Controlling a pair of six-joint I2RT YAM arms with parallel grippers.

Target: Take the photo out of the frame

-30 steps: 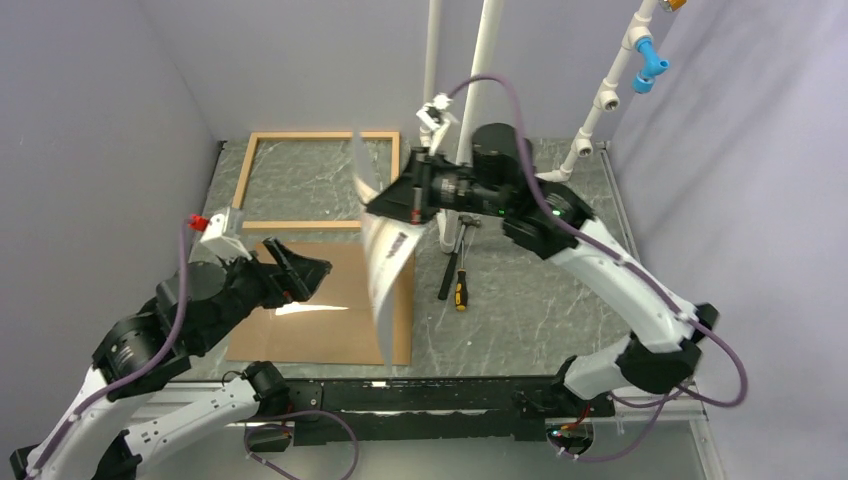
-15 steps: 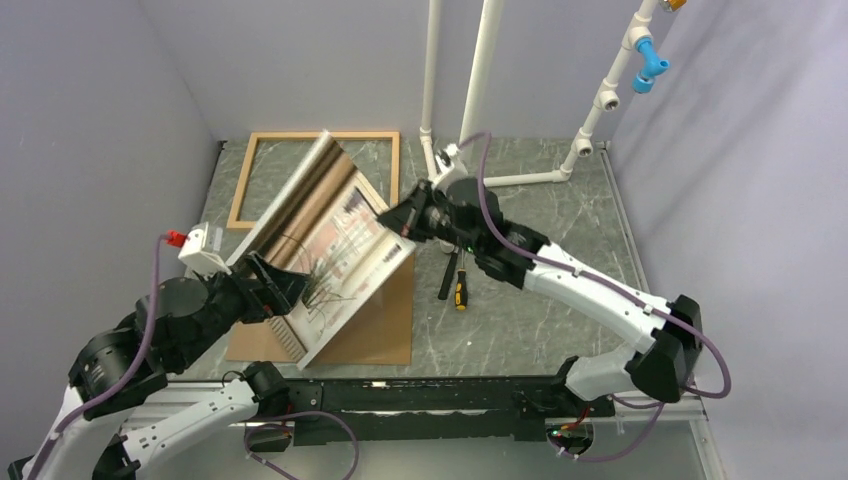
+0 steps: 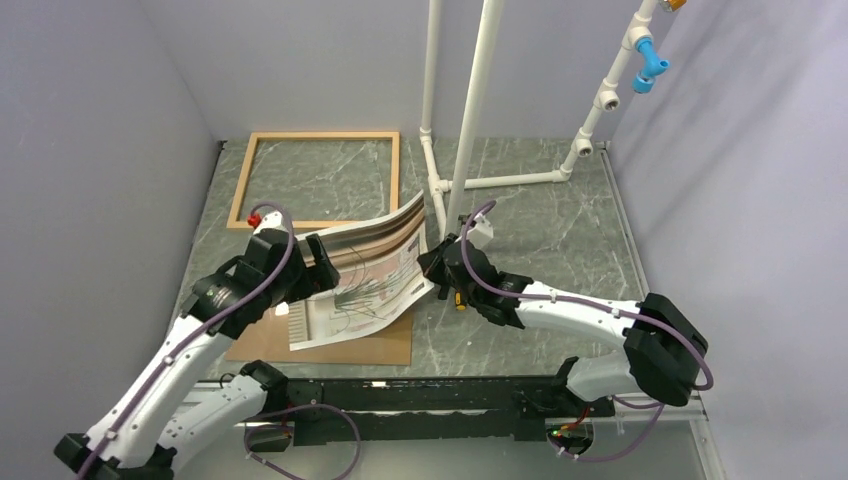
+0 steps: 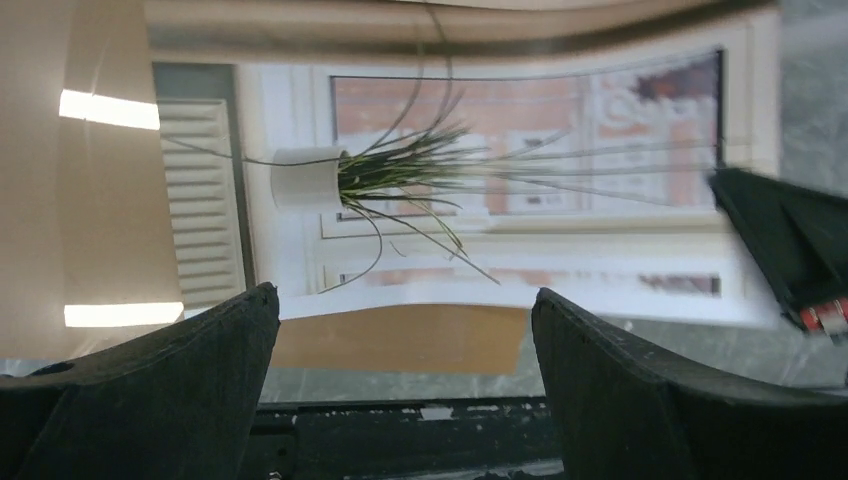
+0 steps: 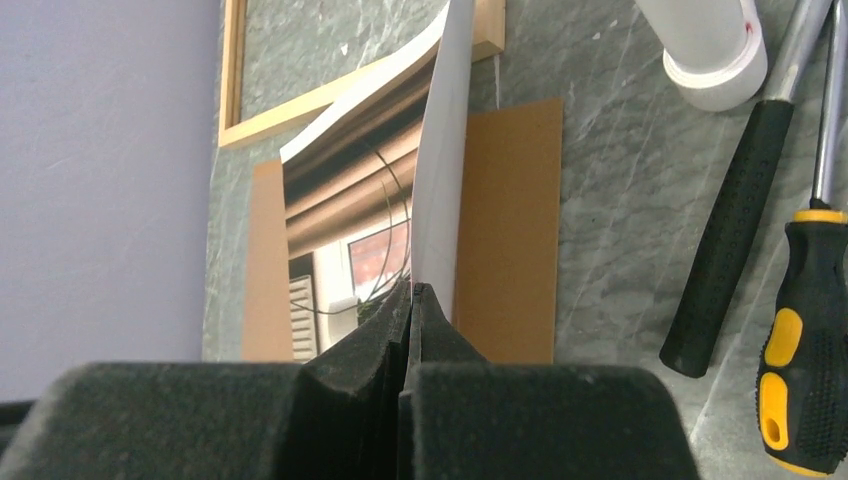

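The photo [image 3: 365,285] lies bowed over the brown backing board [image 3: 385,347], its right edge lifted. My right gripper [image 3: 432,268] is shut on that right edge; in the right wrist view the closed fingertips [image 5: 412,290] pinch the sheet [image 5: 440,180]. My left gripper [image 3: 318,268] is open and empty well above the photo's left part; in the left wrist view [image 4: 402,293] the print [image 4: 480,150] fills the space beyond the fingers. The light wood frame [image 3: 240,185] lies empty at the back left and shows in the right wrist view [image 5: 300,105].
White pipes [image 3: 470,110] stand behind the right gripper. A yellow-and-black screwdriver [image 5: 800,350] and a black-handled hammer [image 5: 730,240] lie right of the board [image 5: 510,230]. Walls close in on the left and back.
My right gripper came down and forward, bringing the photo from upright to bowed over the backing board. My left arm came down over the photo's left part.
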